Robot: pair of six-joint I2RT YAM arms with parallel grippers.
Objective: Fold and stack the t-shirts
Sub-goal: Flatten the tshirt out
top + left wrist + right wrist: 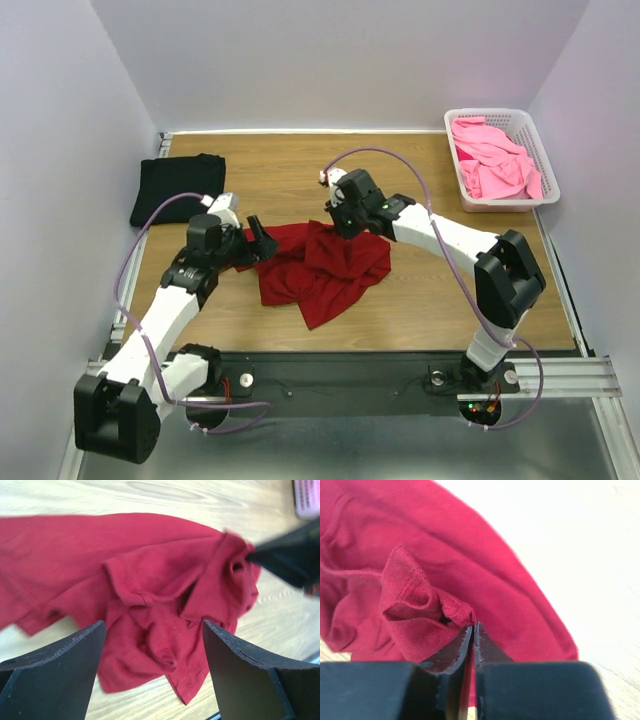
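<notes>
A dark red t-shirt [325, 272] lies crumpled in the middle of the table. My right gripper [331, 228] is shut on a raised fold at its far edge. In the right wrist view the closed jaws [473, 628] pinch that fold of red cloth [425, 605]. My left gripper [264, 243] is open at the shirt's left side. In the left wrist view its fingers [60, 670] straddle bunched red fabric [150, 580] from above, apart from it. A folded black t-shirt [178, 187] lies at the far left. Pink t-shirts [490, 160] fill the basket.
The white lattice basket [542, 150] stands at the far right corner beside the right wall. Pale walls enclose the table on three sides. The arm bases sit on a dark rail [340, 385] along the near edge.
</notes>
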